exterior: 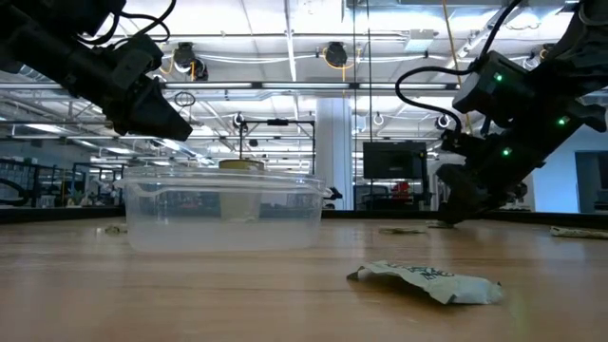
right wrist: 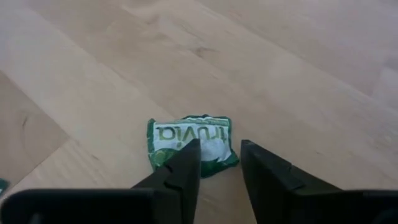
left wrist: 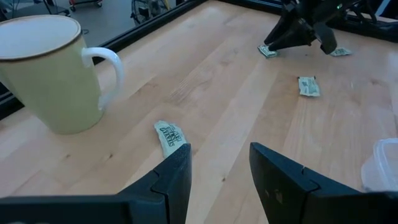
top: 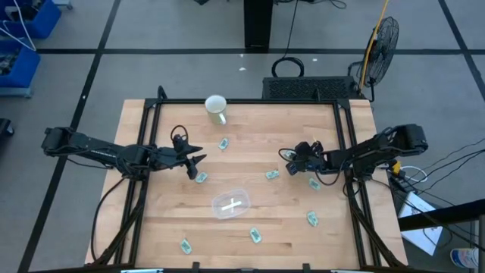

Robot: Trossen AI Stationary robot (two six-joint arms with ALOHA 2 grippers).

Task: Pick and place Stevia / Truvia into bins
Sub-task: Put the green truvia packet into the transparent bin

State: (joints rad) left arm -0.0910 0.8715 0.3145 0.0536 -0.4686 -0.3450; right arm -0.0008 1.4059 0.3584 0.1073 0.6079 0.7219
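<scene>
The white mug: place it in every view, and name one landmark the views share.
High view: white mug at the table's far edge, left of centre.
Low view: only glimpsed through the bowl.
Left wrist view: large, beside a sachet.
Right wrist view: not in it.
Shared landmark: the bowl.

We find the pale wooden surface (top: 250, 220) largely open. The white ceramic mug (top: 216, 108) stands near the far edge, well apart from the see-through plastic bowl (top: 231, 205) near the middle. Small green-and-white paper sachets (top: 272, 174) lie flat and scattered. Between the left end effector (top: 198, 161) and the right end effector (top: 290, 163) nothing upright stands in the way.
</scene>
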